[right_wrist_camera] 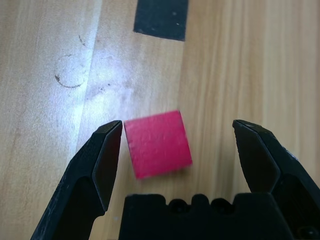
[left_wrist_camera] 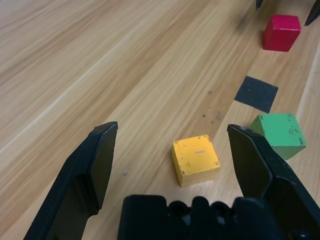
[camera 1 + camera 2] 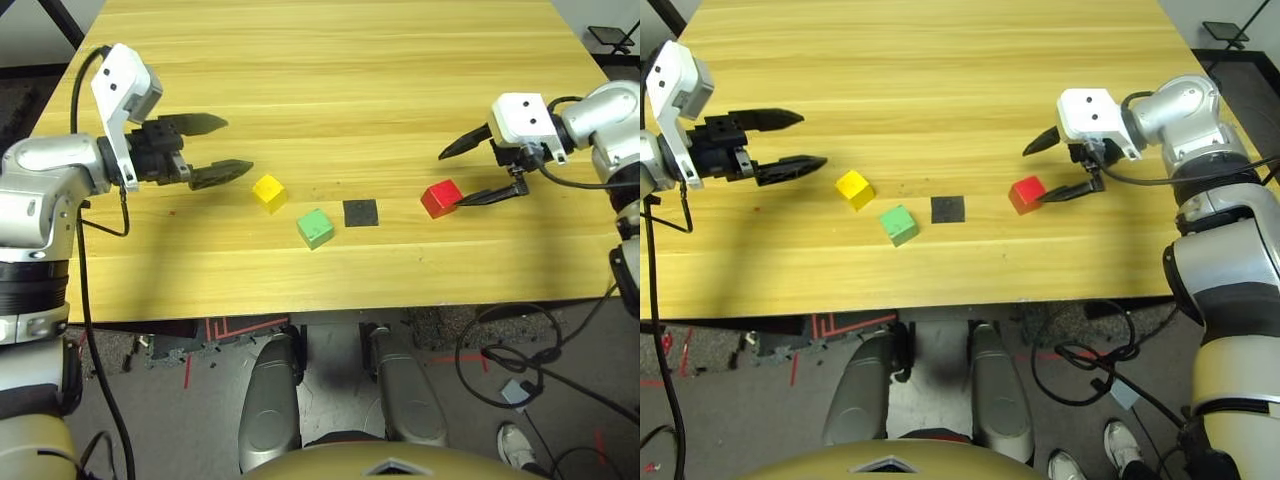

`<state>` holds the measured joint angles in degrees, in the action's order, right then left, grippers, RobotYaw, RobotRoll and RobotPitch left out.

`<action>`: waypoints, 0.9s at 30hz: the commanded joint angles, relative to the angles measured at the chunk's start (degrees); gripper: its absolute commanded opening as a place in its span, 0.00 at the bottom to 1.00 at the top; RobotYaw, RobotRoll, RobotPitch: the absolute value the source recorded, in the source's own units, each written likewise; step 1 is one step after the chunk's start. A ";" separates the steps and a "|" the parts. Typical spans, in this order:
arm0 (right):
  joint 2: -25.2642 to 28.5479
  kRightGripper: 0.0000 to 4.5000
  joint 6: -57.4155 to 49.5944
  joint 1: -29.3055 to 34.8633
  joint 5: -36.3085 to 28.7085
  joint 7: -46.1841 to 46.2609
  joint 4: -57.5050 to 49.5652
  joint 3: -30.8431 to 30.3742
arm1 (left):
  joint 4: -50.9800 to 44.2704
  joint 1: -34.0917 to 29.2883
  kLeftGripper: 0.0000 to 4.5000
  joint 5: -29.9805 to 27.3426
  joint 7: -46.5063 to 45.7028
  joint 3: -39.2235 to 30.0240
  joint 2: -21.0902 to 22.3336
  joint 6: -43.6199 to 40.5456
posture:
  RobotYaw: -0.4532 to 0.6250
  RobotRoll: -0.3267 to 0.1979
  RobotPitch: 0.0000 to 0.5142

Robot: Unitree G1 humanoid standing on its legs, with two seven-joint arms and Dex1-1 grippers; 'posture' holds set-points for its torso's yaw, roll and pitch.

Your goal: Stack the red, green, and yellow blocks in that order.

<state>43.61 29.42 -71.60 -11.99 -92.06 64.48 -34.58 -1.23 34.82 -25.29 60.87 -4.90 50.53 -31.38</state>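
The red block [image 3: 440, 198] lies on the table at the right. My right gripper [image 3: 452, 178] is open at it. In the right wrist view the red block [image 1: 157, 144] sits between the spread fingers, close to one finger [image 1: 102, 160] and well apart from the other. The yellow block [image 3: 269, 192] and the green block [image 3: 315, 228] rest left of centre, a short way apart. My left gripper [image 3: 238, 144] hovers open just left of the yellow block [image 2: 196, 160], which lies ahead of its fingertips with nothing gripped.
A flat black square patch [image 3: 360, 212] lies between the green and red blocks. The wooden table [image 3: 330, 60] stretches bare behind the blocks, and its front edge [image 3: 300, 310] runs close below them. Cables and a person's shoe [image 3: 515, 445] are on the floor.
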 commanded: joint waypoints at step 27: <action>-11.53 0.46 -25.92 1.75 9.86 0.19 -17.60 9.41 | -8.35 -2.43 1.00 -2.87 -5.97 -0.48 -0.84 -7.21 | 0.73 0.51 0.49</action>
<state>31.87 8.68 -72.55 -2.47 -91.75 53.52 -25.66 -8.44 32.67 -27.84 54.75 -5.85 49.66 -37.85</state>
